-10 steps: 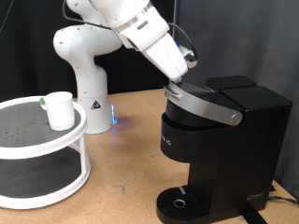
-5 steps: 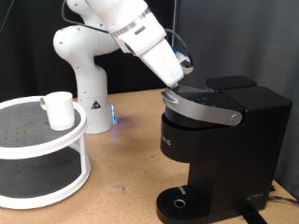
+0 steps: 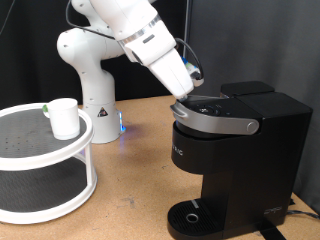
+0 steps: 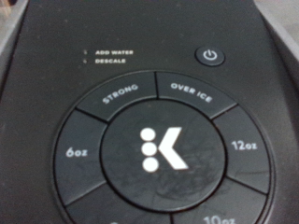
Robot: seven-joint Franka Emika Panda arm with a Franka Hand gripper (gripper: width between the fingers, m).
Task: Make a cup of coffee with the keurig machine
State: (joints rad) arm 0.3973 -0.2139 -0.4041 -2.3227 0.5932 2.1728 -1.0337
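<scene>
The keurig machine point(image 3: 243, 150) stands at the exterior view's right, black, with a grey-silver band on its lid point(image 3: 222, 121). The lid is down, nearly flat. My gripper point(image 3: 189, 88) is at the lid's front-left edge, touching or just above it; its fingers are too small to make out. The wrist view shows no fingers, only the machine's round button panel point(image 4: 149, 149) close up, with the K button, size buttons and power button point(image 4: 211, 55). The white cup point(image 3: 64, 118) stands upright on a rack at the exterior view's left, far from the gripper.
The cup's white two-tier round rack point(image 3: 70, 150) fills the exterior view's lower left. The arm's white base point(image 3: 92, 95) stands behind it on the wooden table point(image 3: 135, 190). The machine's round drip tray point(image 3: 190, 217) has nothing on it.
The lid has swung down from a raised tilt to nearly flat. My gripper moved down and slightly left with it.
</scene>
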